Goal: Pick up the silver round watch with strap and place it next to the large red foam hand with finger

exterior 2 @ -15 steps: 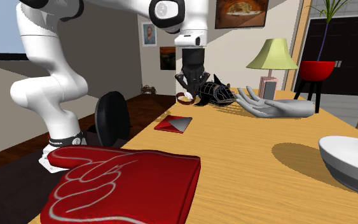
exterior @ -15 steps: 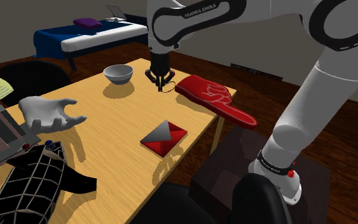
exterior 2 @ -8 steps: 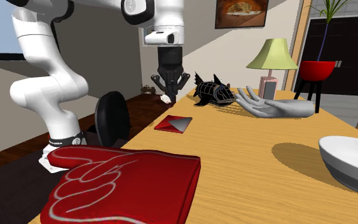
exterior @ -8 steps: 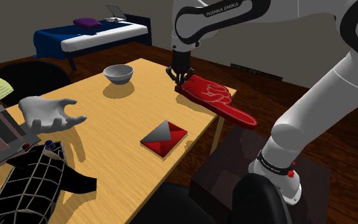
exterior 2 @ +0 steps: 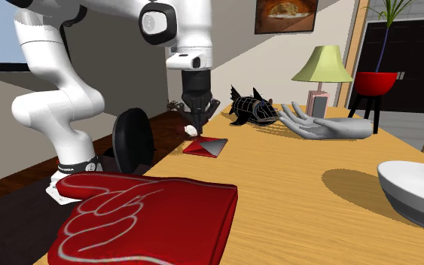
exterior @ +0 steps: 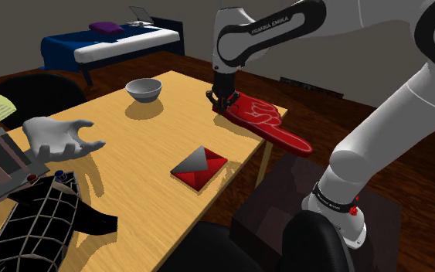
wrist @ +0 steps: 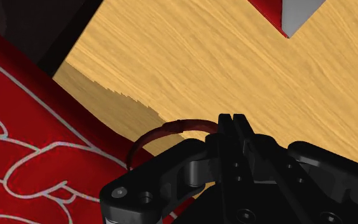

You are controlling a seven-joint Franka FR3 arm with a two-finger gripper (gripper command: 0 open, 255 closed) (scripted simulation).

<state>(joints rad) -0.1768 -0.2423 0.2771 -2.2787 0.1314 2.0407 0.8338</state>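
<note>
— Where is the watch (wrist: 171,126) right now?

— In the jaws. They are closed on it: in the wrist view they meet in the middle, and the thin dark-red strap loops out beside them. In the second exterior view a small pale face shows at their tips, left of centre.

— And what lies under it?

— The red foam hand (wrist: 18,153) is just to one side, and the bare wood of the tabletop (wrist: 247,70) is to the other. The shadow falls right at the foam's edge, but I judge the jaws to be still well above the tabletop.

— So how should the set-down go?

— Nudge toward the bare wood so the watch lands beside the foam, not on it, then come straight down. Part the jaws only once the strap rests, and lift straight up so the loop doesn't catch.

— Any hazard?

— The tabletop's edge is near, in the upper middle of the shoulder view, so keep inboard of it. Farther off, the flat red-and-grey square (exterior: 199,167), the grey bowl (exterior: 144,90) and the grey model hand (exterior: 57,139) at the left are well apart and no bother.
</note>
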